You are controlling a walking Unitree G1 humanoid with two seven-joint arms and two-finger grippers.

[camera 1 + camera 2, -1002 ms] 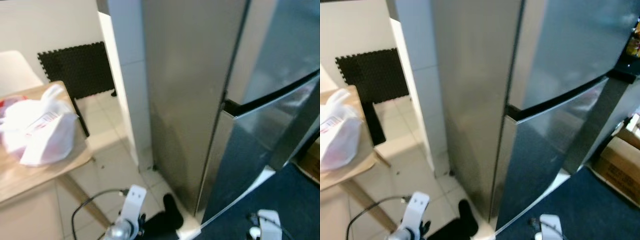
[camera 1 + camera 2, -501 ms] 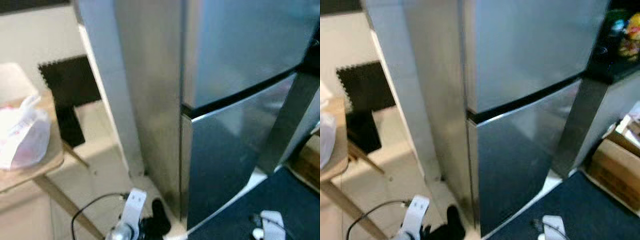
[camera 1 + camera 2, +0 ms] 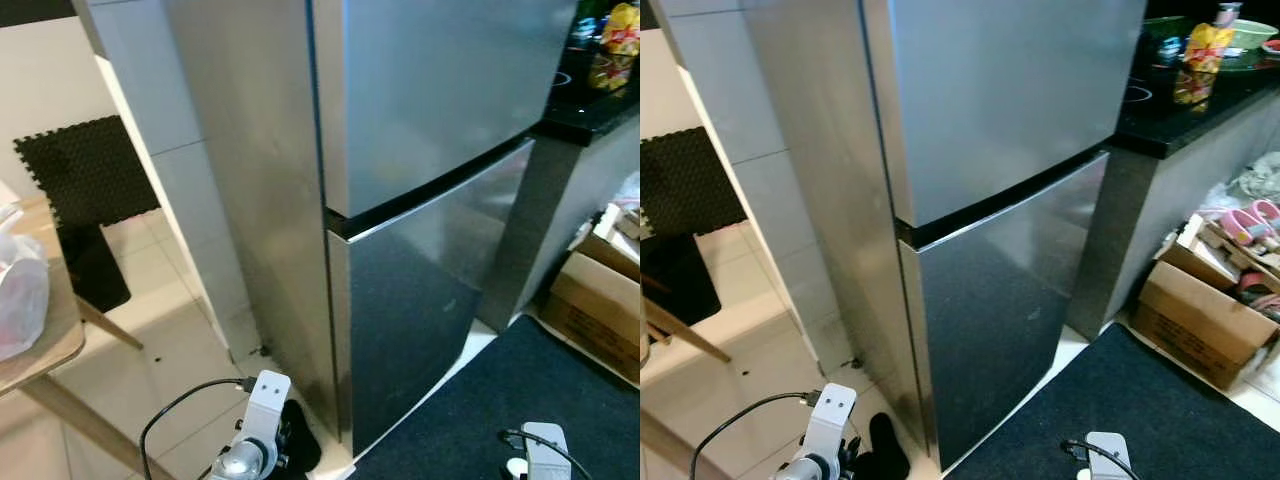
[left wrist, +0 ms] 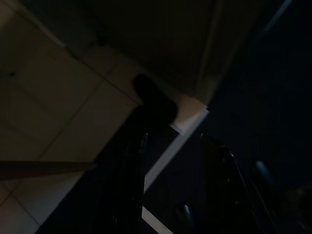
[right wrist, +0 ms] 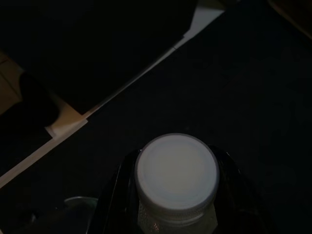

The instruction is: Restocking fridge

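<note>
Fridge (image 3: 990,200) standing closed before me. My right gripper (image 5: 178,195) is clasping a white-capped bottle (image 5: 176,178); my left gripper (image 4: 170,146) is hanging parted, holding nothing.

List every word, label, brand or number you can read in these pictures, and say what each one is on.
None can be read.
Cardboard box: dark print on its side, too small and blurred to read.
Yellow snack bag on the black counter: printed front, too blurred to read.
Fridge: plain steel doors, no badge or lettering seen.
White bottle cap between the right gripper's fingers: blank.
</note>
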